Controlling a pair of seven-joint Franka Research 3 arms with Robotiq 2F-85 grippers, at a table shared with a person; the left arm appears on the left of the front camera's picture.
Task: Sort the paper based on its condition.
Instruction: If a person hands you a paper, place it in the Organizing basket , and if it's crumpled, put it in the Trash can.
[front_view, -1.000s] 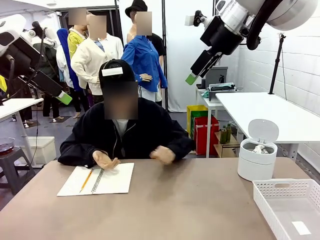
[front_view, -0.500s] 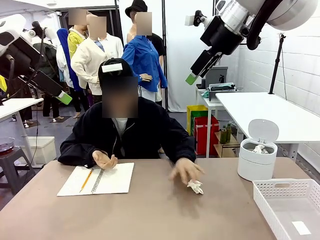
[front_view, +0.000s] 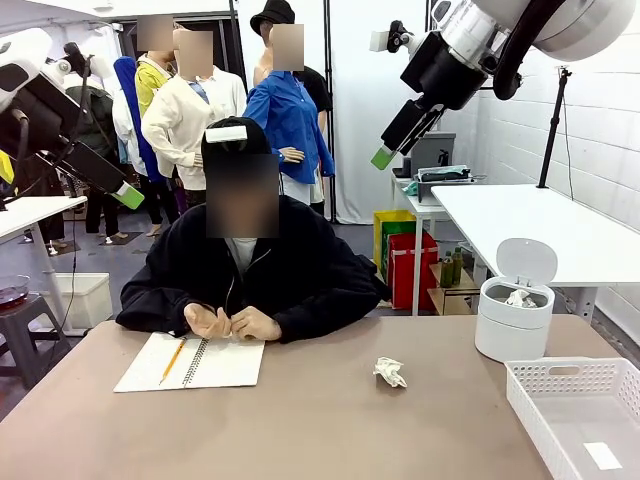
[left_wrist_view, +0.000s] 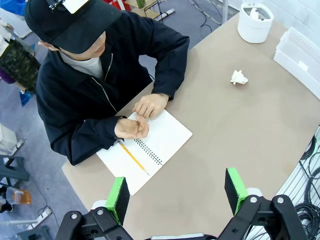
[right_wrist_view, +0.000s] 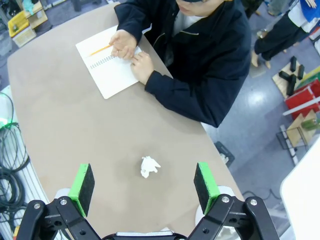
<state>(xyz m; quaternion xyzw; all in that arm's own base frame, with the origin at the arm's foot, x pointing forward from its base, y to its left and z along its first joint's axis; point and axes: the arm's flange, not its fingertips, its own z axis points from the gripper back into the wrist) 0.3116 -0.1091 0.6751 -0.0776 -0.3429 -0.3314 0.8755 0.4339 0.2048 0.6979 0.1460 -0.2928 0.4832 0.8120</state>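
A crumpled lump of paper (front_view: 390, 373) lies alone on the brown bench (front_view: 330, 420), right of its middle, with more crumpled paper (front_view: 519, 298) inside the round white bin (front_view: 513, 320) at about two o'clock from it and a flat sheet (front_view: 602, 456) lying in the white basket (front_view: 577, 410) at about four o'clock. At about nine o'clock from the lump, well apart, the spiral notebook (front_view: 192, 361) lies open with a yellow pencil (front_view: 173, 360) on its left page. The person's hands (front_view: 234, 323) rest together, touching each other, on the notebook's far edge at the spiral. Half a second ago one hand was stretched out over the lump; a second ago there was no lump on the bench. The left tool (left_wrist_view: 176, 192) hangs high above the bench, jaws spread wide and released, nothing between the green pads (left_wrist_view: 118, 199), looking down on the notebook. The right tool (right_wrist_view: 145, 184) also hangs high, jaws wide and released, with the lump seen far below between its pads (right_wrist_view: 82, 189). In the front view both arms are raised at the top corners, unchanged from the earlier frames.
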